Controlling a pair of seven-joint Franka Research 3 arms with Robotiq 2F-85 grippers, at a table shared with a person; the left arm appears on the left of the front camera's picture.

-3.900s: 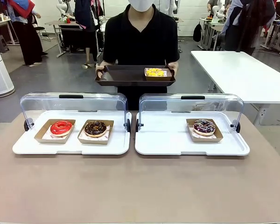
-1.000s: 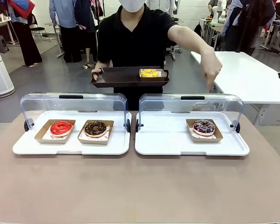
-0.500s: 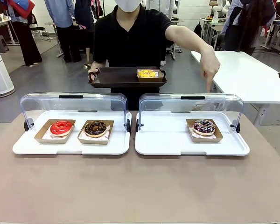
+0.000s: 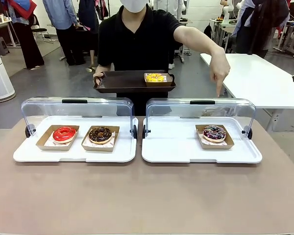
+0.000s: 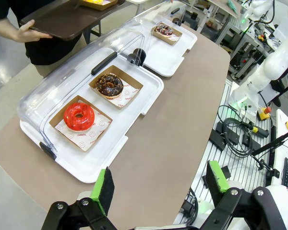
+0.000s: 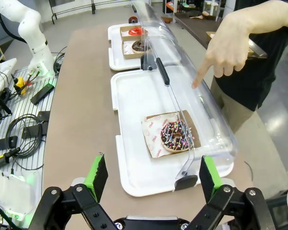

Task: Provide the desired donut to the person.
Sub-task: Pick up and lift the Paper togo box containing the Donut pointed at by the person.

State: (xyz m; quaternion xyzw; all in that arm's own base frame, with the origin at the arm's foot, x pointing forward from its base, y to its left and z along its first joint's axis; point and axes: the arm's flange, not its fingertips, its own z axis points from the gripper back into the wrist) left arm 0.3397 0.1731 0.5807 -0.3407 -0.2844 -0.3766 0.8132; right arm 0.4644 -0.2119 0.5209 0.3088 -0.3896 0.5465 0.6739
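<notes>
The desk (image 4: 147, 196) carries two white trays with clear lids tipped back. The person (image 4: 137, 39) stands at its far side. The left white tray (image 4: 73, 154) holds a red donut (image 4: 64, 133) and a chocolate donut (image 4: 100, 134), each in its own cardboard box. The right white tray (image 4: 171, 147) holds one boxed sprinkled donut (image 4: 214, 132); the person's pointing hand (image 4: 219, 73) aims down at it from above the lid. The other hand (image 4: 99, 77) carries a brown tray (image 4: 122, 81) with a boxed yellow donut (image 4: 155, 77). The left end effector (image 5: 159, 181) and the right end effector (image 6: 152, 176) hang spread wide above the desk, holding nothing.
</notes>
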